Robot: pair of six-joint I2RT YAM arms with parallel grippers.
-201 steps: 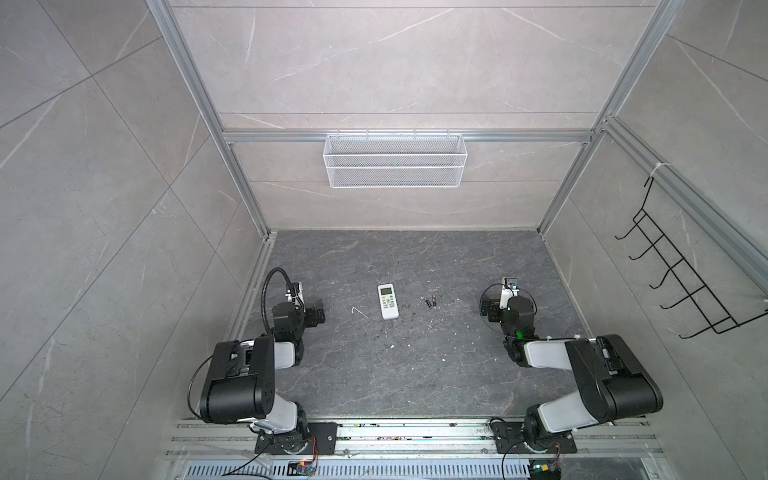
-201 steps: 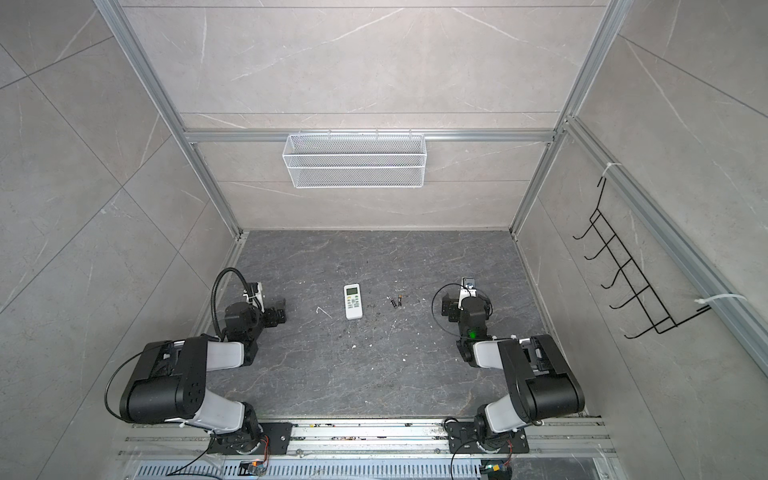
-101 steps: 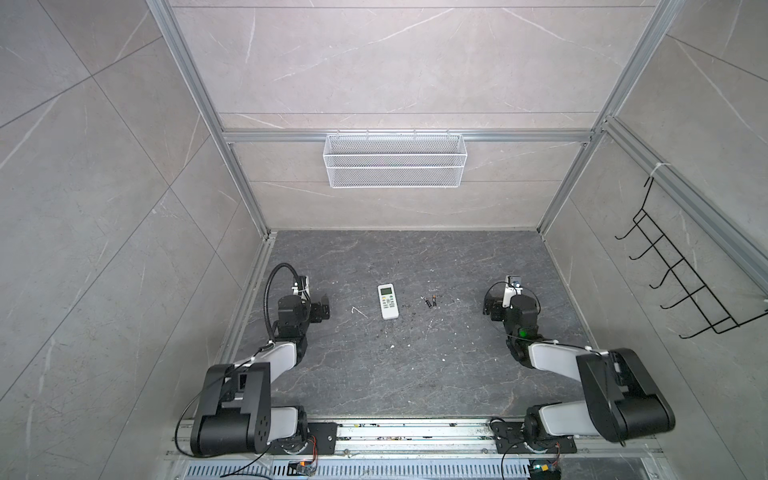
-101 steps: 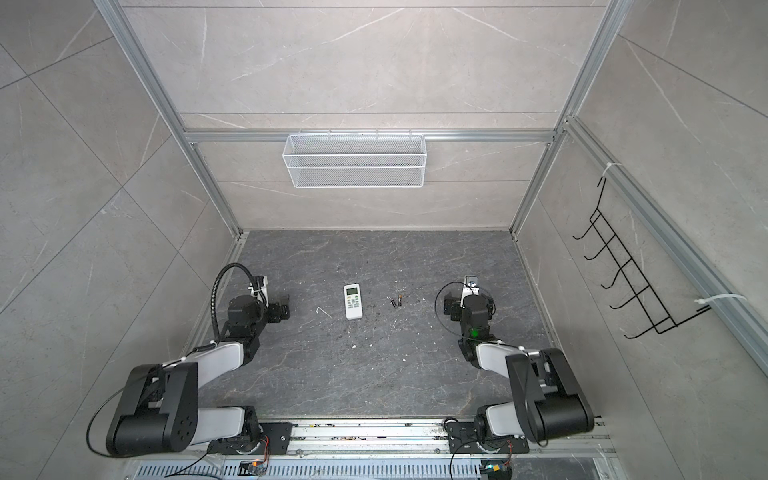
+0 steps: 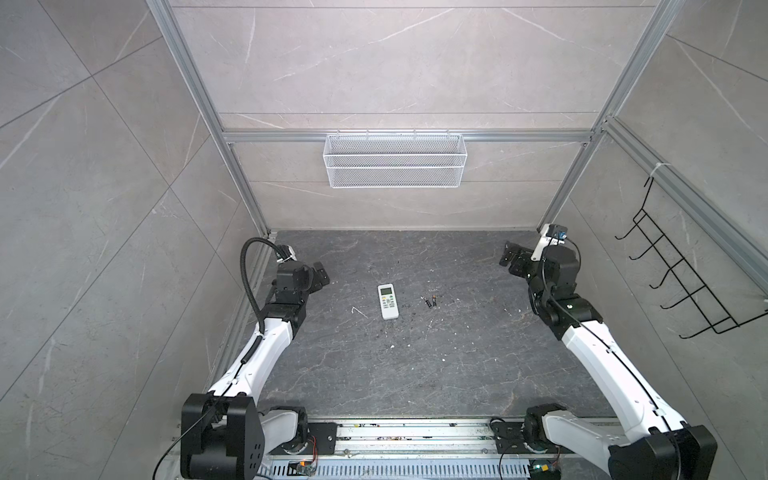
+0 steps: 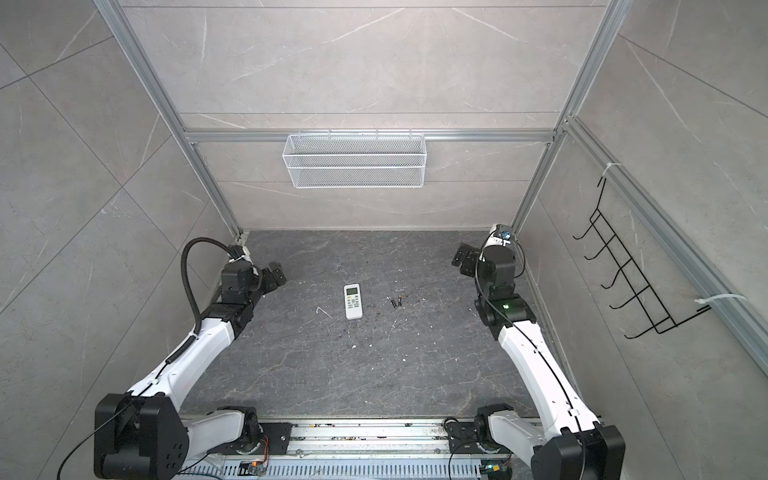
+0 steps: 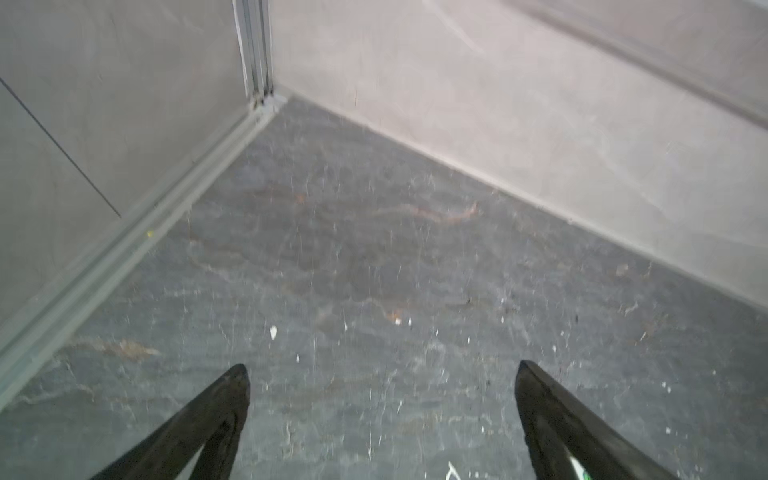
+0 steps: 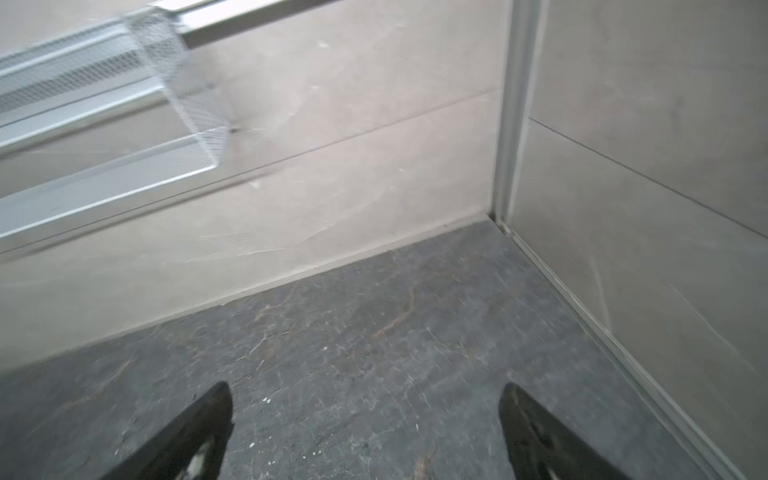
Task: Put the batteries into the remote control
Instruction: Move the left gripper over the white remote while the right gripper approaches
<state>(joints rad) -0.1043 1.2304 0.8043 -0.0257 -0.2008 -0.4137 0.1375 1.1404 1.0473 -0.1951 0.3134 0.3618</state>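
The white remote control (image 5: 388, 301) (image 6: 353, 301) lies face up mid-floor, display toward the back wall. Just to its right lie the batteries (image 5: 430, 301) (image 6: 395, 301), two slim dark cylinders with copper ends, side by side. My left gripper (image 5: 323, 275) (image 6: 279, 273) hovers open to the left of the remote, well apart from it. My right gripper (image 5: 509, 255) (image 6: 460, 259) hangs open far to the right of the batteries, near the back right corner. Each wrist view shows spread, empty fingers, left gripper (image 7: 380, 374) and right gripper (image 8: 365, 395), over bare dark floor. The left one shows a bit of the remote at the bottom edge; neither shows the batteries.
A white wire basket (image 5: 395, 166) hangs on the back wall. A black hook rack (image 5: 685, 282) is fixed to the right wall. A small bent white scrap (image 5: 358, 311) lies left of the remote, and white specks dot the dark floor (image 5: 374, 374).
Both arms have unfolded and stretched toward the back of the floor, carrying the grippers farther out and higher. The remote and batteries have not moved. Both grippers stayed open.
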